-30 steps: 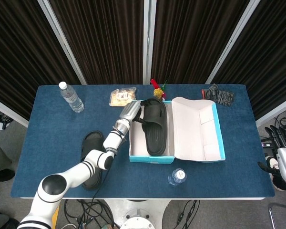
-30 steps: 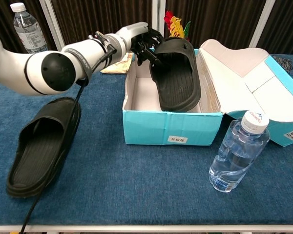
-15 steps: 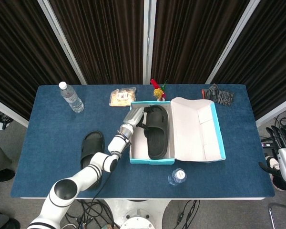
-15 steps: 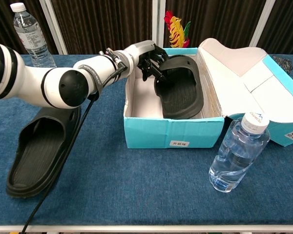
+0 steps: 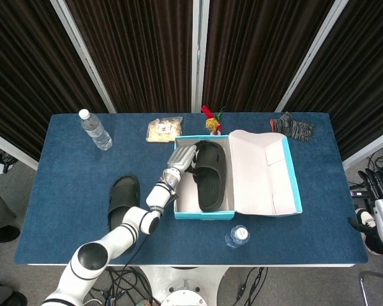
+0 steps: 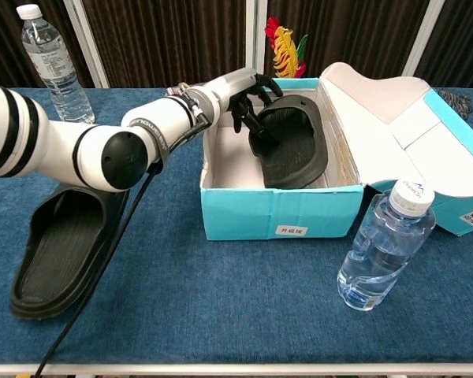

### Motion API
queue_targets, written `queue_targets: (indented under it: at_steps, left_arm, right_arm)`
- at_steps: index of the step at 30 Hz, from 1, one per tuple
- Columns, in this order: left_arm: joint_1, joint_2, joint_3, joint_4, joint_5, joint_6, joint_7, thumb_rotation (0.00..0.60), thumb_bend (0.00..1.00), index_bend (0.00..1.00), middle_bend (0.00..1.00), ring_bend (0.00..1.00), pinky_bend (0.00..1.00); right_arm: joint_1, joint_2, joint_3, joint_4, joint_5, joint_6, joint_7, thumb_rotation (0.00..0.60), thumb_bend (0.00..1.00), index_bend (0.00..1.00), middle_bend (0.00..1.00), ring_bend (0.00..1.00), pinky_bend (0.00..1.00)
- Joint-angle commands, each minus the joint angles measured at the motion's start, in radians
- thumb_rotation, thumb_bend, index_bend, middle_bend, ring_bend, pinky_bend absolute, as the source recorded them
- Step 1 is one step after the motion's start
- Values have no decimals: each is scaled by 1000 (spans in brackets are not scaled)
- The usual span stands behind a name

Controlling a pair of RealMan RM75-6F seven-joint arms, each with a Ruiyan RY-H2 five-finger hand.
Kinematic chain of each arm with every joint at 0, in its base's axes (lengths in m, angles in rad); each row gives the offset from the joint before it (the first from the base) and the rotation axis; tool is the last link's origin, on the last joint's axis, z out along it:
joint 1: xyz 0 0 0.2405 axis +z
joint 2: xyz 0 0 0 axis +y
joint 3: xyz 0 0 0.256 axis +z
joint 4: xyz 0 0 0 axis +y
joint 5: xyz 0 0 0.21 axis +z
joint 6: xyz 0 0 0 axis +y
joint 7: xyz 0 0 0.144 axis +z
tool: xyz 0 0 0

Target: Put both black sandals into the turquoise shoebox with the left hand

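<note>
One sandal (image 6: 290, 146) boxed, fingers (image 6: 248, 101) touching — another (image 6: 63, 240) outside

Head cam is looking steeply down from high up, taking in the whole table (image 5: 70, 185). Chest cam is sitting low & close at the front edge, facing the curtains (image 6: 181, 31). Both are sharing the shoebox (image 5: 233, 185) area.

- One sandal (image 6: 292, 146) lies in the shoebox (image 6: 276, 213), left hand (image 6: 248, 98) at its strap.
- Second sandal (image 6: 63, 244) lies on the table (image 6: 221, 315), left of the shoebox.
- Bottle (image 6: 382, 248) stands before the shoebox.
</note>
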Motion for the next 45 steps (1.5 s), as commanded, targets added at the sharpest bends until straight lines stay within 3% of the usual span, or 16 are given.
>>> queue_targets:
  at_steps: [1, 5, 13, 23, 28, 34, 45]
  left_arm:
    - [6, 4, 14, -10, 25, 32, 1, 600, 13, 95, 136, 252, 553]
    - [17, 21, 41, -30, 68, 89, 12, 600, 12, 85, 49, 84, 434]
    - [66, 133, 105, -179, 155, 192, 80, 600, 13, 85, 25, 64, 385]
    - [185, 433, 166, -702, 149, 227, 366, 600, 13, 84, 25, 64, 309]
    - [196, 487, 180, -859, 105, 195, 461, 600, 13, 85, 25, 55, 261]
    - [170, 437, 183, -852, 49, 156, 542, 600, 12, 85, 24, 27, 219]
    - [134, 298, 183, -677, -62, 93, 620, 600, 11, 85, 20, 15, 209]
  right_arm:
    - [-1, 1, 0, 1, -1, 1, 2, 600, 25, 19, 47, 0, 0]
    - [-3, 0, -2, 5, -7, 6, 10, 600, 26, 19, 47, 0, 0]
    - [-2, -3, -4, 11, -23, 11, 20, 600, 26, 19, 47, 0, 0]
    - [-8, -9, -10, 17, -44, 25, 34, 600, 26, 19, 47, 0, 5]
    - [-7, -14, -12, 16, -56, 30, 34, 600, 26, 19, 47, 0, 5]
    - [-13, -10, -14, 11, -60, 40, 30, 600, 26, 19, 47, 0, 5]
    - [-12, -11, -15, 15, -61, 36, 36, 600, 26, 19, 47, 0, 5]
